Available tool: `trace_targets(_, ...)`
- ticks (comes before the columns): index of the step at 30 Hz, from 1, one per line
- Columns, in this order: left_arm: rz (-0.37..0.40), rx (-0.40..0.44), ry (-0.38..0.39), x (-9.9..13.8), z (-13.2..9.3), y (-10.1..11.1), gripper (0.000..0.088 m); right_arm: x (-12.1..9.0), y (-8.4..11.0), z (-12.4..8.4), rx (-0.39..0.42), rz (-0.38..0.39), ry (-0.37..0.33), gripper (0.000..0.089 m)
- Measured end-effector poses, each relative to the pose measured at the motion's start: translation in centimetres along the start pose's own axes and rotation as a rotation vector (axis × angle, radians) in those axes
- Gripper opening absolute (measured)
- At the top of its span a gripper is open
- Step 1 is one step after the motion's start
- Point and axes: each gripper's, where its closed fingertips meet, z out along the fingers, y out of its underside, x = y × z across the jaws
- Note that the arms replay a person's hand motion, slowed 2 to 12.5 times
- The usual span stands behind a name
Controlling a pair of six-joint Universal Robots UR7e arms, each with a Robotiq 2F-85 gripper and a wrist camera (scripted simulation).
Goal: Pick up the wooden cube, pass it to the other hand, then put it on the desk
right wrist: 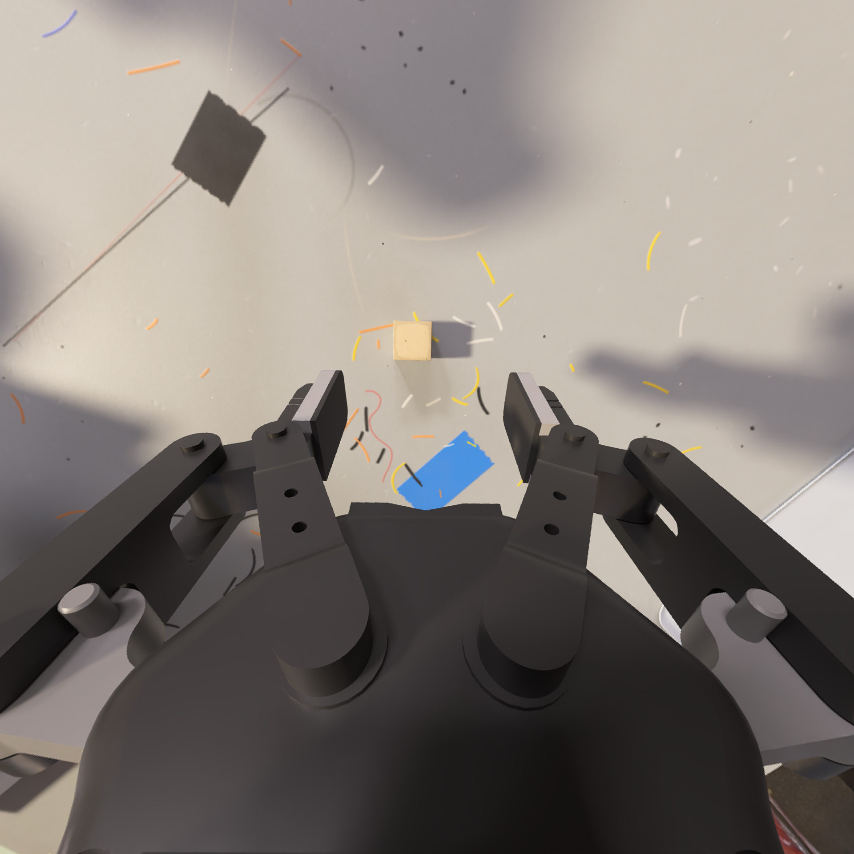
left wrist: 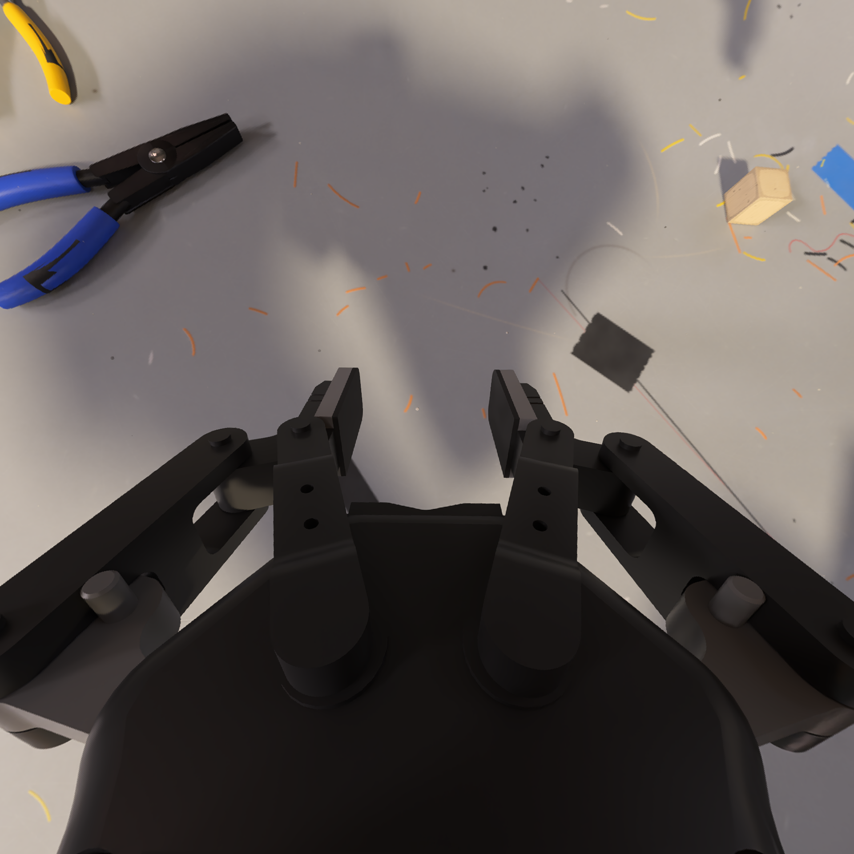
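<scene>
On the grey desk [right wrist: 600, 185], the wooden cube [right wrist: 412, 340] sits flat among short scraps of coloured wire [right wrist: 485, 267], with nothing gripping it. The right gripper [right wrist: 425, 406] hangs above the desk with its fingers spread apart and empty; in the right wrist view the cube lies just beyond the fingertips, slightly left of the gap's centre. A strip of blue tape [right wrist: 446, 469] lies flat between the fingers, nearer the camera than the cube. A black patch [right wrist: 218, 147] with thin wires running under it lies well apart to the upper left.

The left gripper [left wrist: 425, 406] also stands parted and holds nothing. In its view the cube [left wrist: 758, 195] lies far to the upper right, next to the blue tape [left wrist: 836, 178]. Blue-handled pliers [left wrist: 92, 203] and a yellow-handled tool [left wrist: 41, 51] lie at the far left.
</scene>
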Motion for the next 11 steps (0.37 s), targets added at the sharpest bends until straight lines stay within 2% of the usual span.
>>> trace_targets(11,0.059,-0.034,-0.051,-0.6,1.8,0.5,0.0512,-1.0,0.7,-2.1,0.079,-0.05,0.102,0.0582)
